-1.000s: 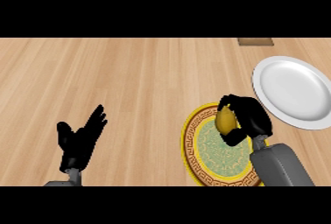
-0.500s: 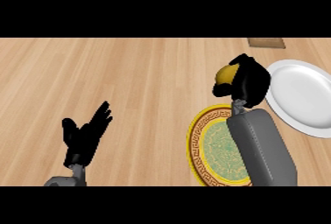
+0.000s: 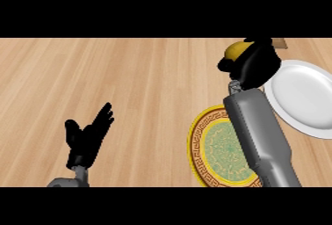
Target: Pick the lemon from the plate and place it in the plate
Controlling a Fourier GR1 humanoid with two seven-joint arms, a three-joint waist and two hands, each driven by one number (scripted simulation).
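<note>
My right hand (image 3: 254,63) is up near the far right of the counter, its fingers curled round the yellow lemon (image 3: 236,49), of which only the top left shows. The lemon is lifted above the wood, just left of the white plate (image 3: 304,99). The patterned plate with a yellow rim and green centre (image 3: 217,149) lies nearer to me, partly hidden by my right forearm (image 3: 259,134), and holds nothing I can see. My left hand (image 3: 89,138) rests open at the lower left, fingers up.
The wooden counter (image 3: 130,79) stretches across the left and middle. A small brown object (image 3: 279,42) sits at the far edge behind my right hand.
My right hand has carried the lemon up off the patterned plate and away from me, to a spot beside the white plate. The left hand has barely shifted.
</note>
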